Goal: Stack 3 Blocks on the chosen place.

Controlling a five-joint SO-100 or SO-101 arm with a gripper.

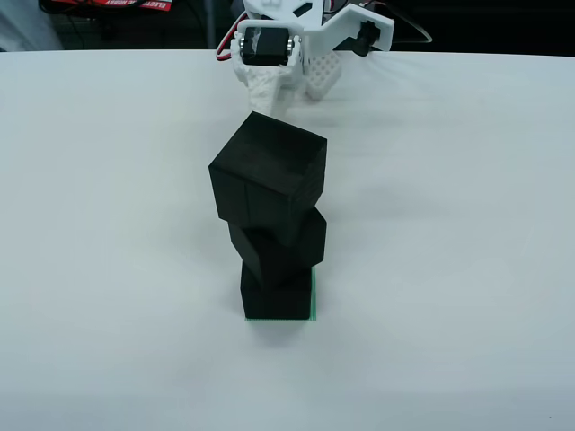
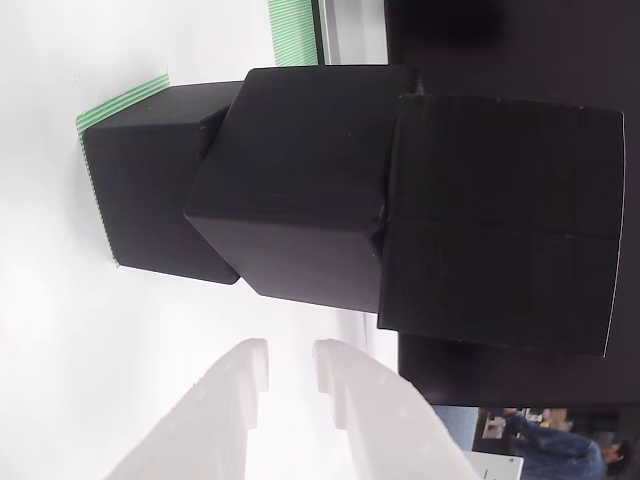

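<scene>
White and matte, the desk (image 1: 108, 224) carries a tower of 3 matte black cubes. The bottom black cube (image 1: 277, 298) sits on the small flat green striped square patch (image 1: 314, 296), whose edge peeks out along the cube's right side in the front view. The middle black cube (image 1: 286, 247) rests on it, twisted askew, and the top black cube (image 1: 268, 178) sits on that, turned again and overhanging. The white two-finger gripper (image 2: 290, 365) is apart from the stack; in the wrist view its fingers (image 2: 352, 385) are slightly spread, holding nothing, beside the tower.
</scene>
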